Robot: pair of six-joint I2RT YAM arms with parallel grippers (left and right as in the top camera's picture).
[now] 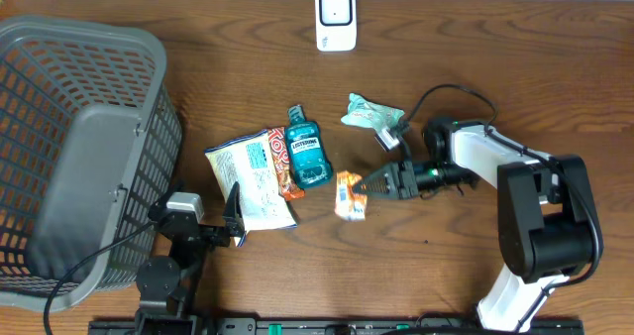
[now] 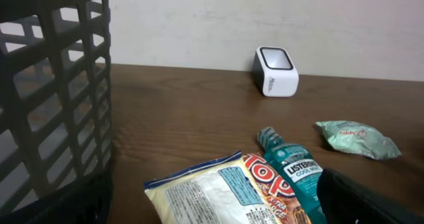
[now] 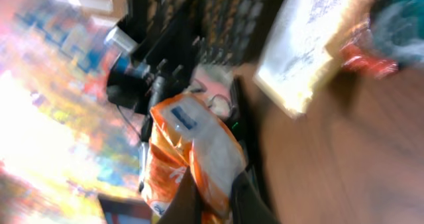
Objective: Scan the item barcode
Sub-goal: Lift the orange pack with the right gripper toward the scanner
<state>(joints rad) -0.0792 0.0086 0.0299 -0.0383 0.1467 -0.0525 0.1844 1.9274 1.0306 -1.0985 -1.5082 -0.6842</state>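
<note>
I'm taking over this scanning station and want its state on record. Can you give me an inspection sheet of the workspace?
Surface: brown wooden table, nothing spilled.
Job's things: white scanner at the far edge; orange packet mid-table, well short of the scanner.
Clutter: grey basket on the left; mouthwash bottle, chip bag and red snack pack lying together; green packet apart from them.
Grippers: left gripper open, empty, beside the chip bag; right gripper shut on the orange packet.
Cables: black cable looping by the right arm; second cable running along the basket.
Surroundings: pale wall behind the table.
</note>
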